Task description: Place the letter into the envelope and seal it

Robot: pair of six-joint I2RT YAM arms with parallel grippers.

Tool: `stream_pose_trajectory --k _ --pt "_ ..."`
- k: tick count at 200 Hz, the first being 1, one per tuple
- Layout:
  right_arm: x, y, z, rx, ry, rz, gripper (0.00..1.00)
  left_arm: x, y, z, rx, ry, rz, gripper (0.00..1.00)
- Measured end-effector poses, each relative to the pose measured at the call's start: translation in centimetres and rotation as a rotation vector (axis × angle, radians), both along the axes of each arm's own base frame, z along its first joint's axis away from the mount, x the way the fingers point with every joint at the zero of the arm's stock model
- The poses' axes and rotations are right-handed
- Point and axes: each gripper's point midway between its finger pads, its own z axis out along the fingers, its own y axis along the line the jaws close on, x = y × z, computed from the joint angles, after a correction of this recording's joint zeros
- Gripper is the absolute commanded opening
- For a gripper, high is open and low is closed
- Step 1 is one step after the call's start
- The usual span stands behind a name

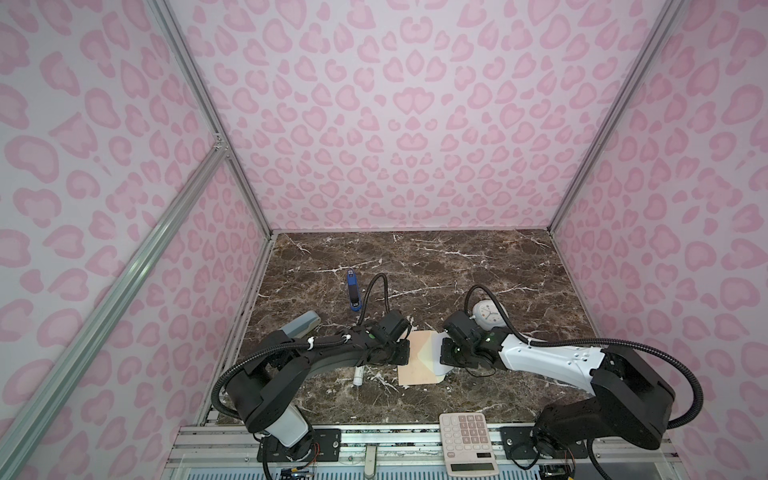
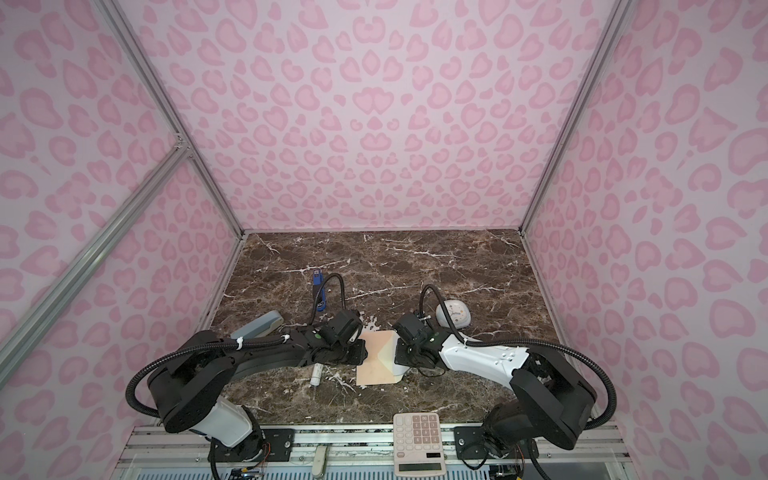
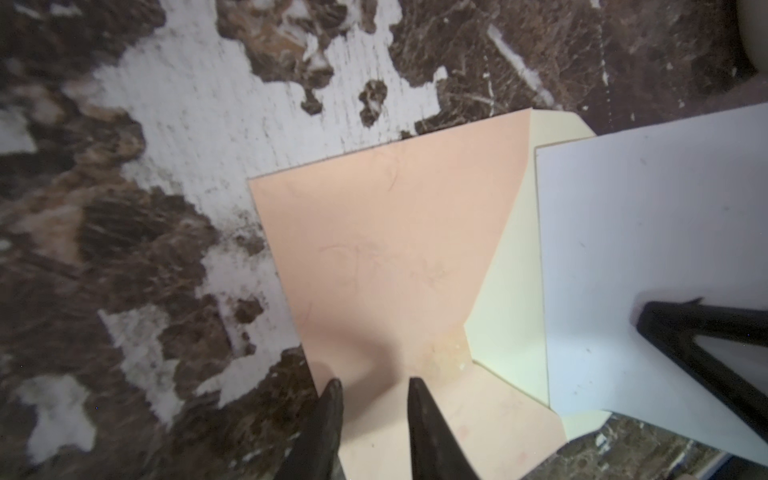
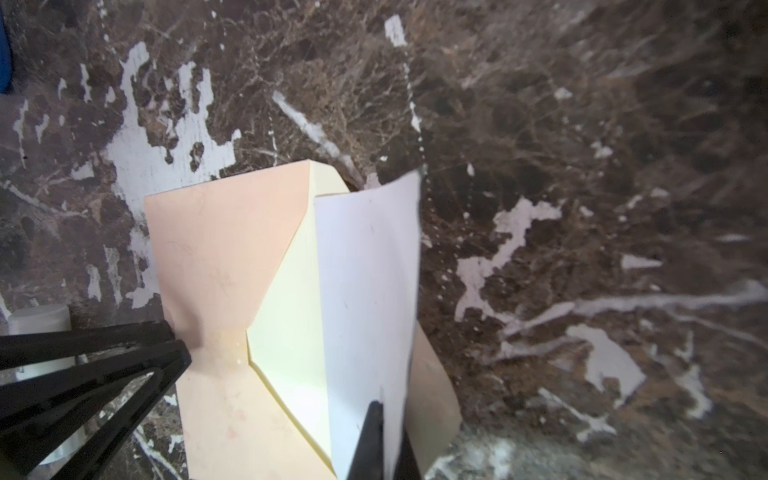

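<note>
Dark marble-patterned desk with two robot arms meeting over stationery near its front middle. The biggest risk is the peach envelope skating across the smooth desk. It seems to be pinned only near its left edge, so a firm push from the letter could swing or slide it. Its pocket also looks pressed flat, so the incoming sheet may ride over the peach panels instead of under them. The white letter is thin, bowed and lifted off the desk. It is held at one edge only, so it could buckle, or a corner could snag, since it nearly matches the envelope's length. The left tool has its jaws partly apart, both tips resting on the envelope's peach face. It appears to be pressing down rather than pinching, which may hold the pocket shut. The right tool is closed on the letter's edge nearest the right arm. In both top views the envelope's long axis runs from the robot's side toward the back wall. Its mouth and open flap point right, toward the right arm. The letter lies parallel to it, blank side up. Its leading long edge sits over the cream inside, not yet in the pocket.
</note>
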Motion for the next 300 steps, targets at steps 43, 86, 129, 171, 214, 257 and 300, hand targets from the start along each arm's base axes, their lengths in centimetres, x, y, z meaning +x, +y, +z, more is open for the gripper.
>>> stream_pose_trajectory --k 43,86,129,171,214,257,300 --pt "-0.18 0.09 -0.51 -0.016 0.032 0.022 0.0 0.01 -0.01 0.0 0.005 0.002 -0.003 0.31" --pt "-0.15 0.13 -0.43 -0.017 0.046 0.027 0.0 0.03 -0.04 -0.02 0.007 0.004 -0.004 0.31" --pt "-0.18 0.0 -0.15 -0.027 0.055 0.027 0.0 0.03 -0.05 -0.01 0.007 0.003 -0.006 0.31" --pt "-0.39 -0.29 -0.25 -0.037 0.066 0.025 0.12 0.0 -0.07 -0.03 0.005 0.003 -0.007 0.32" --pt "-0.03 0.24 0.28 -0.023 0.061 0.029 0.16 -0.02 -0.05 -0.08 0.005 0.004 -0.007 0.32" --pt "0.32 0.59 0.19 -0.029 0.063 0.035 0.02 -0.05 -0.06 -0.2 0.004 0.003 -0.009 0.32" --pt "0.28 0.53 0.07 -0.033 0.068 0.031 0.0 -0.05 -0.08 -0.21 0.0 0.0 -0.009 0.32"
